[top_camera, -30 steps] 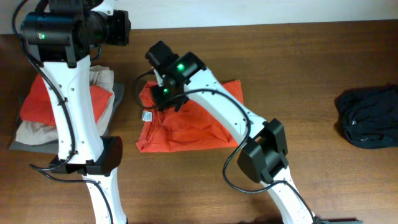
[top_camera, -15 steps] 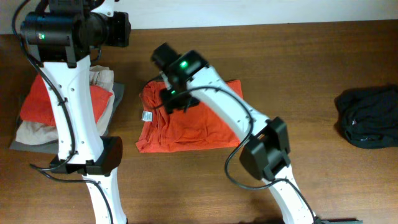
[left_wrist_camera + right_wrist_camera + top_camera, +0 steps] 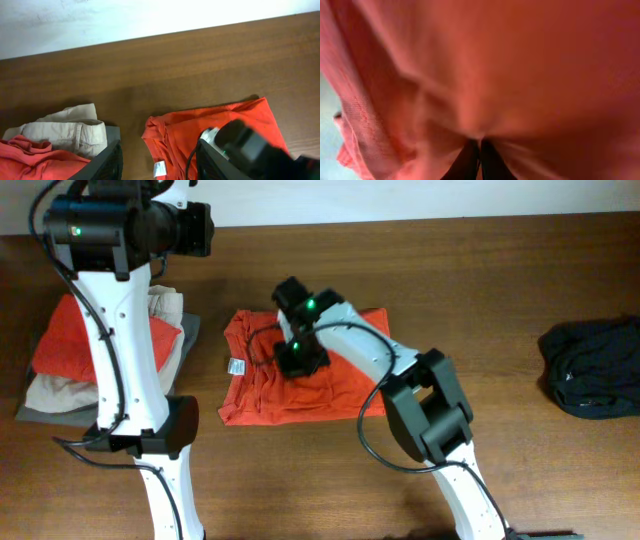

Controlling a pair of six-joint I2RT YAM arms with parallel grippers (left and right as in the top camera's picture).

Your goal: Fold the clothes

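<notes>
Orange-red T-shirt (image 3: 275, 395): part-folded, centre of table (image 3: 500, 300), long axis left–right. Right gripper (image 3: 299, 360): directly on its upper middle, fingers together, holding nothing. Left gripper (image 3: 159, 162): fingers apart, empty, raised near rear-left edge. Right arm nearer.

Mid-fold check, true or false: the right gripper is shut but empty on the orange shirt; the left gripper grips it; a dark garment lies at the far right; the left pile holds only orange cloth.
1. The right gripper is shut but empty on the shirt. True.
2. The left gripper grips the shirt. False: its jaws stand open and empty.
3. A dark garment lies at the far right of the table, apart from the shirt. True.
4. The pile at the left holds only orange cloth. False: beige cloth lies in it too.
</notes>
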